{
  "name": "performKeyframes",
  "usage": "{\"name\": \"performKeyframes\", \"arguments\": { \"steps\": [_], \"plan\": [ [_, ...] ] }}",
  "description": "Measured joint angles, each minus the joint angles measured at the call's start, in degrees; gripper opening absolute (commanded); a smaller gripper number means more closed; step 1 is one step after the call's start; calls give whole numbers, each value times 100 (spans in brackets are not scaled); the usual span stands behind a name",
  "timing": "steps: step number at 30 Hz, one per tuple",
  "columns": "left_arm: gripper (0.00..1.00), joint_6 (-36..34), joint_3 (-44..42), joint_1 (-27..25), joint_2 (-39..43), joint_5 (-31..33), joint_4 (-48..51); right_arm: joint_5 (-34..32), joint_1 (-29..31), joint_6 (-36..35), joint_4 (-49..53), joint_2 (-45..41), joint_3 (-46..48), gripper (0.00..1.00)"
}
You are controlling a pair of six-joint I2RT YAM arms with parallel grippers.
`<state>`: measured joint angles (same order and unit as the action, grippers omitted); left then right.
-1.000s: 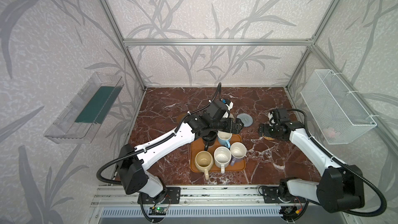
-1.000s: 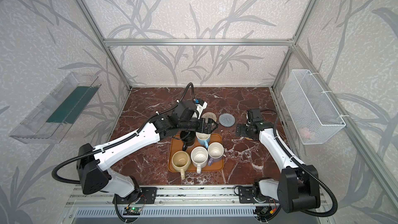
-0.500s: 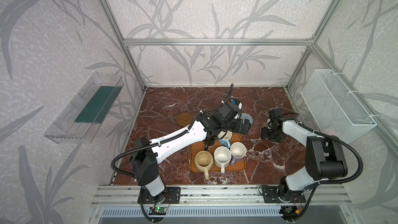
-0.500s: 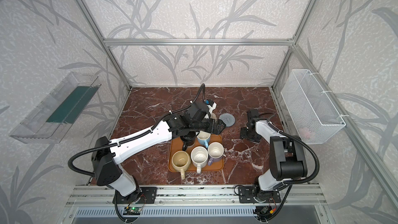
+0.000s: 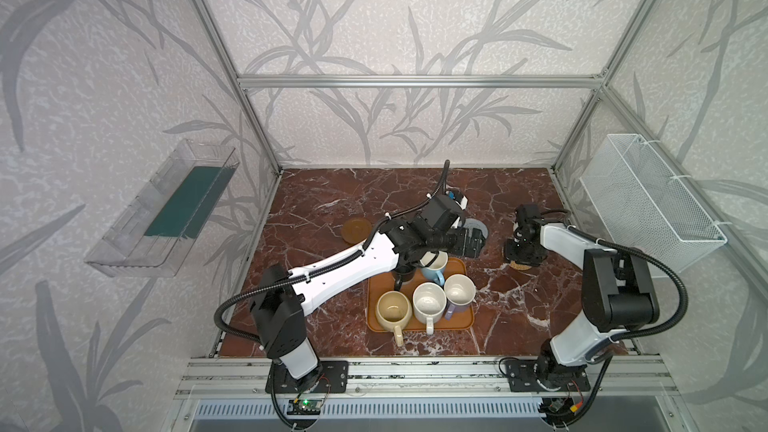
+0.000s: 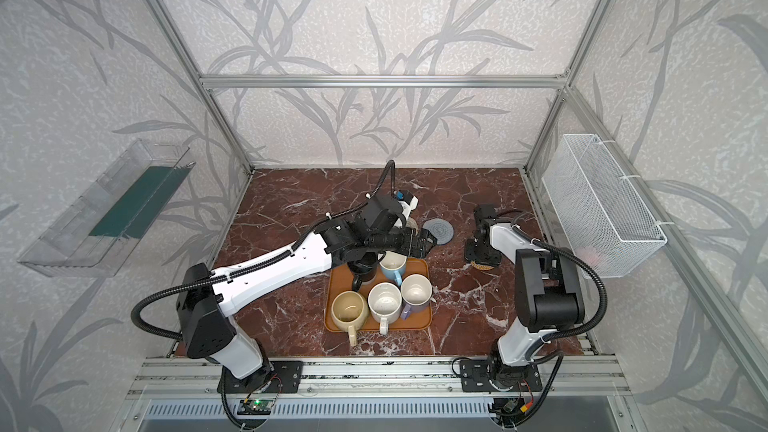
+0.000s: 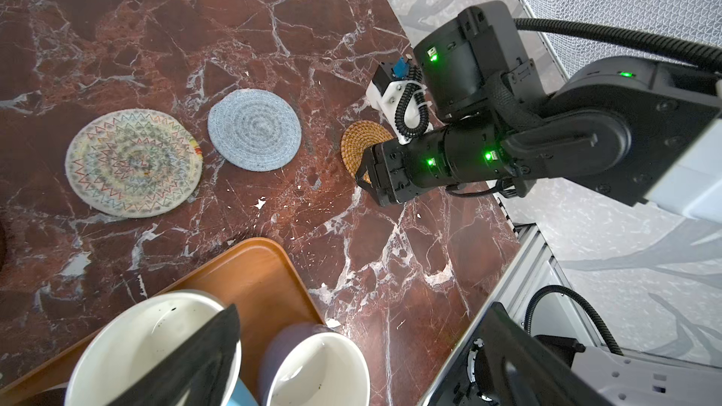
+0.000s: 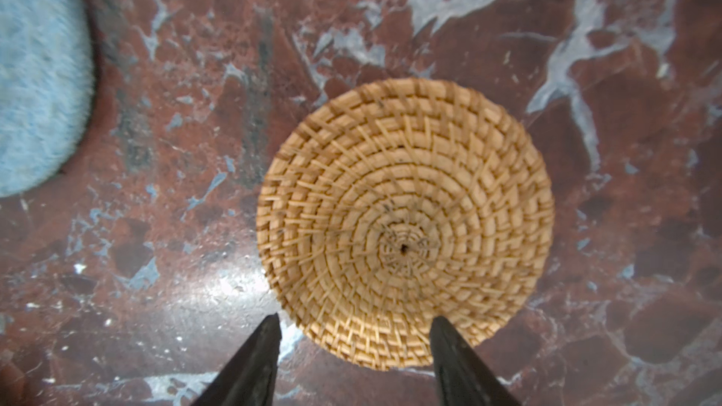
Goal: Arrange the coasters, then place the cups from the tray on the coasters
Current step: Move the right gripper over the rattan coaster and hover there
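1. rattan coaster (image 8: 406, 220) lies flat on the red marble table (image 5: 324, 209), to the right of the tray in both top views and apart from it.
2. the right gripper (image 8: 354, 318) points down at this disc with its two dark fingers (image 8: 250, 365) partly spread. one tip is just off the disc's edge and the other is over its rim. nothing is pinched between them.
3. the grey woven coaster (image 7: 254, 129) lies near the rattan one. the cream woven coaster (image 7: 133, 162) is just beside the grey one, not touching. the three form a rough row past the tray's far edge.
4. a brown wooden coaster (image 5: 356, 229) lies alone further left, beyond the left arm (image 5: 345, 263).
5. the tray (image 5: 461, 323) sits at the front middle with all five mugs on it. the black cup (image 5: 404, 274) and light blue cup (image 5: 434, 268) are at the back. the cream-yellow cup (image 5: 392, 311), white cup (image 5: 429, 308) and lavender cup (image 5: 459, 292) are in front.
6. the left gripper (image 5: 476, 243) hovers by the tray's far right corner, between the light blue cup and the grey woven coaster. it is spread wide and grips nothing. the left wrist view shows both fingers, one above the light blue cup and the other at the lower right.
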<state>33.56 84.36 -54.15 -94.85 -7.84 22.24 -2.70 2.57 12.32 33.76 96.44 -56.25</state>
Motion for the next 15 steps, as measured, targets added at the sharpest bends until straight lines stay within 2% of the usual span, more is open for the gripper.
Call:
{"name": "performKeyframes", "arguments": {
  "steps": [6,15],
  "plan": [
    [99,-2,0,0,0,0,-4,-61,35,-26,146,398,-385,53],
    [99,0,-37,15,2,-2,-57,-83,92,-48,356,765,-848,50]
  ]
}}
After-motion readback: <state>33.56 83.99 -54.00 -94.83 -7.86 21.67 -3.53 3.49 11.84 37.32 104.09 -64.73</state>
